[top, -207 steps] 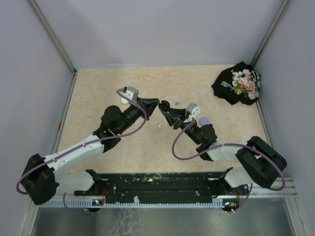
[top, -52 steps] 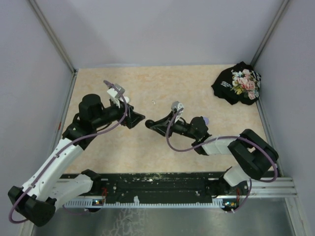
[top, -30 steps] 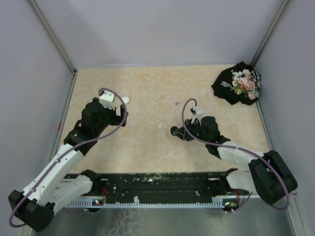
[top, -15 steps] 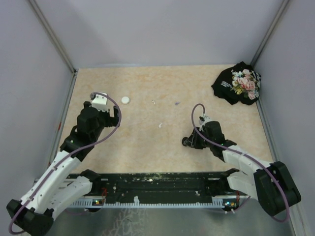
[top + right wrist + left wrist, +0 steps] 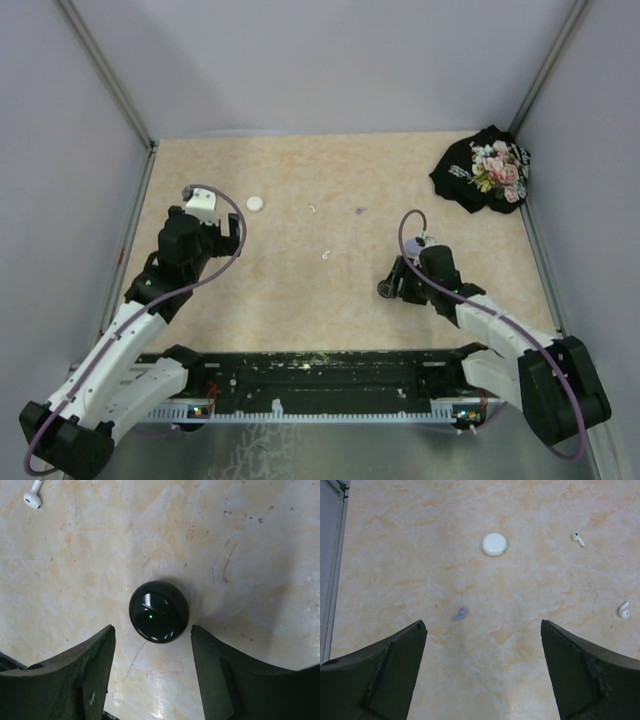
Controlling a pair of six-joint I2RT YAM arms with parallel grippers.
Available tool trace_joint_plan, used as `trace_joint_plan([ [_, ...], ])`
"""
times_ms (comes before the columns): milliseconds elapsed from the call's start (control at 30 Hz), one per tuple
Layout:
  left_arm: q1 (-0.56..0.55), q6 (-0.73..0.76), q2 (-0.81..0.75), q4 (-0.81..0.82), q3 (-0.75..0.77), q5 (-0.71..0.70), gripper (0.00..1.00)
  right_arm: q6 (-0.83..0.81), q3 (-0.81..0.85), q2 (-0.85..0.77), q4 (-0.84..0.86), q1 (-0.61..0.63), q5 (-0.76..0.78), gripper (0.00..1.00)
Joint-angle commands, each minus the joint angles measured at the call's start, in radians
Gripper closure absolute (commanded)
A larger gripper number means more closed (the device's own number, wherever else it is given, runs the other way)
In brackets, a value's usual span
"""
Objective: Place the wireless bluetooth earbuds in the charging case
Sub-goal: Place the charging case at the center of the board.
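The right end effector (image 5: 151, 629) was held low over the desk (image 5: 300, 300) with its two fingers apart, one on each side of the black case (image 5: 159, 611). A small gap was seen on both sides, so nothing was gripped. The black case was lying flat and looked shut. A white earbud (image 5: 33, 499) was seen well apart from it, in a far corner of the right wrist view. The left end effector (image 5: 483, 623) was held wide apart over the desk, and nothing was held in it. The purple earbud (image 5: 460, 613) was lying near it, with the white case (image 5: 494, 544) a bit further on and two white earbuds (image 5: 578, 539) (image 5: 623, 609) off to one side. Earbuds were lying loose, so much of the job was judged to be left. To do this step well, the right end effector should be lifted straight up, so that the black case would not be bumped or slid. A case would have to be opened before an earbud could be put in, and each earbud should be matched to its case by colour.
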Motion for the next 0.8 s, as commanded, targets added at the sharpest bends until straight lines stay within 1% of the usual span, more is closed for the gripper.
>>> trace_joint_plan([
  [0,0.023,-0.011,-0.002,0.016,-0.003,0.023,0.00,-0.041,0.047,-0.069,-0.145,-0.003,0.088,0.34],
  [67,0.032,-0.013,-0.002,0.011,-0.001,0.030,0.00,-0.054,0.077,-0.092,-0.202,-0.003,0.122,0.31],
  [167,0.044,-0.019,-0.003,0.012,-0.003,0.026,0.00,-0.046,0.137,-0.115,-0.284,-0.004,0.165,0.28],
  [300,0.056,-0.022,0.005,0.012,0.001,0.047,0.00,-0.083,0.238,-0.122,-0.329,-0.003,0.193,0.15],
  [400,0.065,-0.025,0.007,0.012,0.001,0.051,0.00,-0.165,0.275,-0.128,-0.342,-0.003,0.203,0.13],
  [567,0.081,-0.032,0.010,0.014,0.002,0.074,0.00,-0.205,0.292,-0.150,-0.294,-0.003,0.297,0.12],
  [667,0.087,-0.033,0.014,0.017,-0.001,0.087,0.00,-0.210,0.321,-0.080,-0.254,-0.004,0.386,0.11],
  [767,0.091,-0.033,0.026,0.012,0.001,0.081,0.00,-0.197,0.377,0.036,-0.243,-0.006,0.437,0.12],
])
